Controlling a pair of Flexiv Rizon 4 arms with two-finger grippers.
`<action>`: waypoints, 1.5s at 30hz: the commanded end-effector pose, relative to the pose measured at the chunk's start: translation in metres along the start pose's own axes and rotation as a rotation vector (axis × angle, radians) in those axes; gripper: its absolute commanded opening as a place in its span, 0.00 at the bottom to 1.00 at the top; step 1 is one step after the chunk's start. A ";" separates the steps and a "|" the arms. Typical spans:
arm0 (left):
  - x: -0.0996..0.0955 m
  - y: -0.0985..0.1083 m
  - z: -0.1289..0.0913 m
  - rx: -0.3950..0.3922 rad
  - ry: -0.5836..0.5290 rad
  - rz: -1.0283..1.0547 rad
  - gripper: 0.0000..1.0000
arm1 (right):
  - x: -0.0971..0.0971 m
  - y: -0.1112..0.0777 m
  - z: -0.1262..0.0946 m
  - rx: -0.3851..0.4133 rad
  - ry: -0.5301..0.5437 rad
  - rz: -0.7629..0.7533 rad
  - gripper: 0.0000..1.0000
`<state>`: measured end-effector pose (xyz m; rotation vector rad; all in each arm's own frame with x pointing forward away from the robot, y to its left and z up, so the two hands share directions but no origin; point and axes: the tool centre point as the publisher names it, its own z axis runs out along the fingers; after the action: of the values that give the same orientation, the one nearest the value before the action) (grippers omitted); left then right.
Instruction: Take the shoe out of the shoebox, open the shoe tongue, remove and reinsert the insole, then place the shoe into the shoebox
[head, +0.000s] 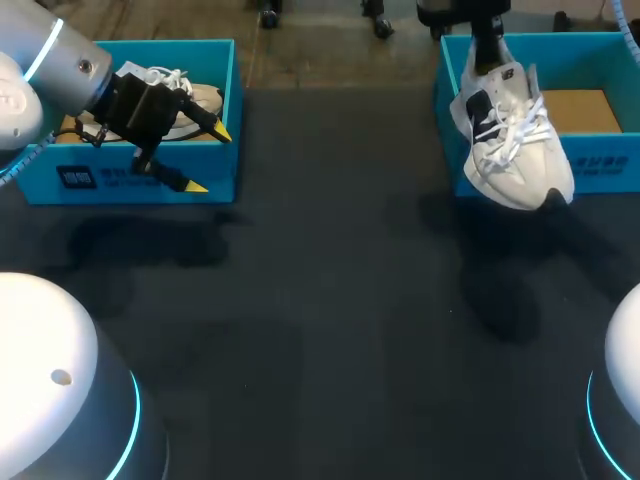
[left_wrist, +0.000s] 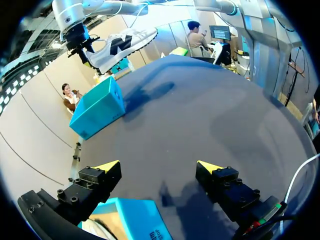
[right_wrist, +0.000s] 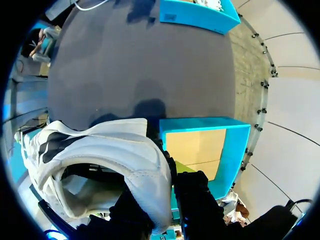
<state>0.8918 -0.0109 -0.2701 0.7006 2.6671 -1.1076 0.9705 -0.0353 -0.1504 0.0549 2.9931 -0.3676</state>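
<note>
R gripper (head: 487, 50) is clamping white shoe (head: 510, 140), hanging it over shoebox (head: 600, 170) front wall; L gripper (head: 208, 160), jaws apart, is hovering well left of that shoebox.

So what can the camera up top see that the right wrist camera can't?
Only the head view shows the left hand, open, by the front wall of the left shoebox, and the laces on the white shoe. Only the right wrist view looks down into that shoe's opening, with the right hand pinching its heel edge. Both show the shoe held up in the air near the right shoebox, the left shoebox, and the dark table.
</note>
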 end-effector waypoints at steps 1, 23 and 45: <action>0.001 -0.001 0.000 -0.004 0.000 0.000 1.00 | -0.009 -0.019 0.009 -0.003 0.010 0.013 0.00; 0.001 -0.001 0.000 -0.004 0.000 0.000 1.00 | -0.081 -0.138 0.067 0.013 0.016 -0.077 0.00; 0.001 -0.001 0.000 -0.004 0.000 0.000 1.00 | -0.100 -0.269 0.120 0.094 0.020 0.176 0.00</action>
<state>0.8918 -0.0110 -0.2701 0.7007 2.6670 -1.1076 1.0698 -0.3215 -0.1904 0.3067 2.9595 -0.5027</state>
